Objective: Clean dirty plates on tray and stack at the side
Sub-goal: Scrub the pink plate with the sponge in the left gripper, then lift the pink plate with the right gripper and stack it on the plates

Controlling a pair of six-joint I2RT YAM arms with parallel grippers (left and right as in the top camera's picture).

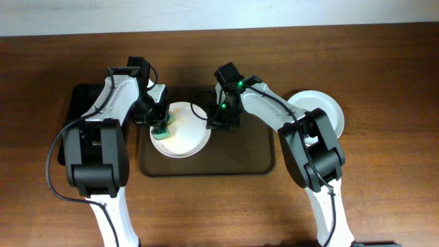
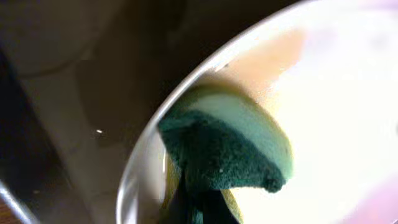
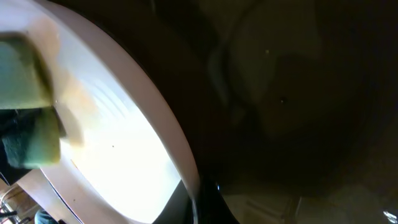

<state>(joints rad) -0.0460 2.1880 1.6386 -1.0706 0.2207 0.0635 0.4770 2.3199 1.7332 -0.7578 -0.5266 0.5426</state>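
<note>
A white plate (image 1: 185, 140) lies at the left end of the dark brown tray (image 1: 247, 161). My left gripper (image 1: 161, 122) is shut on a green sponge (image 1: 162, 130) and presses it onto the plate's left part. In the left wrist view the sponge (image 2: 230, 149) sits just inside the rim of the plate (image 2: 336, 124), above the jaws (image 2: 199, 205). My right gripper (image 1: 214, 123) is shut on the plate's right rim. In the right wrist view its jaws (image 3: 208, 199) pinch the plate (image 3: 124, 155), with the sponge (image 3: 28, 112) at far left. A pale blue-green plate is not visible.
A white plate (image 1: 322, 110) lies on the wooden table to the right of the tray; I cannot tell if others lie under it. A narrower black tray (image 1: 75, 103) sits at the left, under my left arm. The tray's dark floor (image 3: 298, 93) shows past the plate's rim.
</note>
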